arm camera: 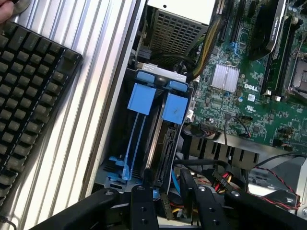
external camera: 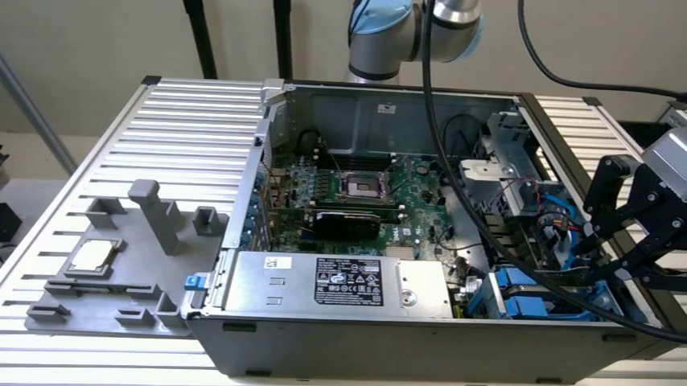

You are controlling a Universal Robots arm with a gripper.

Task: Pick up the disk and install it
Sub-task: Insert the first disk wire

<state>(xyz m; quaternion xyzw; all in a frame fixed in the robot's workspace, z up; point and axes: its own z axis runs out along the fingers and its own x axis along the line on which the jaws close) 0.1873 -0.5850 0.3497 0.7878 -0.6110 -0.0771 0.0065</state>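
Disk (arm camera: 168, 134), in its blue carrier, sits in the drive bay (arm camera: 112, 143) of the computer case (external camera: 429, 342), the pincer (arm camera: 165, 178) straddling its end; gripping or not, I cannot tell.

Computer case (external camera: 429, 354) lies open on the slatted table (external camera: 183, 121), a fixture plate (external camera: 118, 301) bearing a chip (external camera: 92, 256) at the exterior view's left of it. Inside, power supply (external camera: 338, 281) along the near wall, motherboard (external camera: 355, 193) behind it, drive bay (arm camera: 119, 129) at the exterior view's right; the disk (arm camera: 169, 129) stands in that bay.
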